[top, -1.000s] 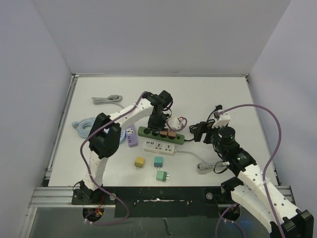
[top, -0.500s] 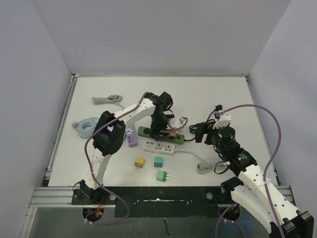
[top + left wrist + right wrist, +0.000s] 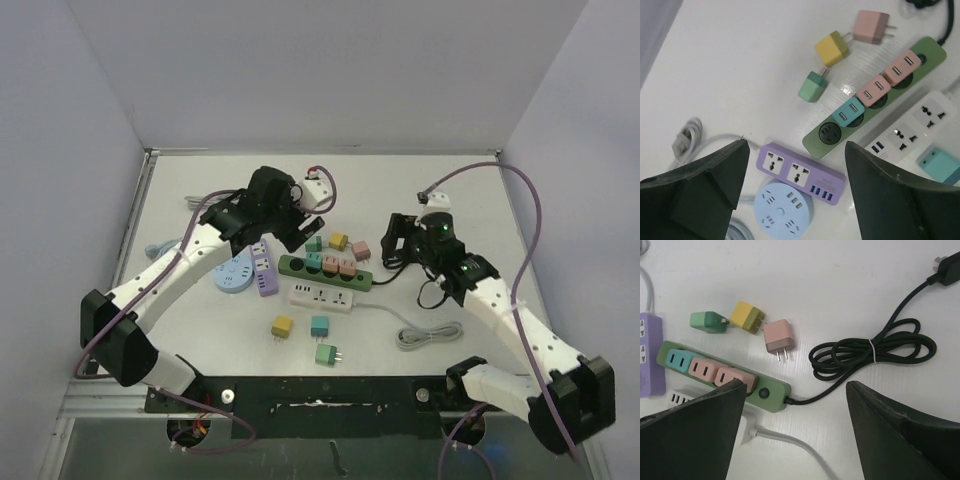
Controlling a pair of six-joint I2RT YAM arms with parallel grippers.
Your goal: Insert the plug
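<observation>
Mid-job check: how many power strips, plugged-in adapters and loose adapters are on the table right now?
Power strips: 4 (green strip, white strip, purple strip, round blue strip)
Plugged-in adapters: 3, all in the green strip
Loose adapters: 6
Total: 13

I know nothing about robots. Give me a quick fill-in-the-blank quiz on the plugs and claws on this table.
1. The green power strip has ___ adapters plugged into it.
2. Next to the empty socket at its end sits the ___ adapter.
3. The strip's coiled cord is ___.
4. The left claw and right claw are both ___, holding nothing.
Missing words: three; teal; black; open.
</observation>
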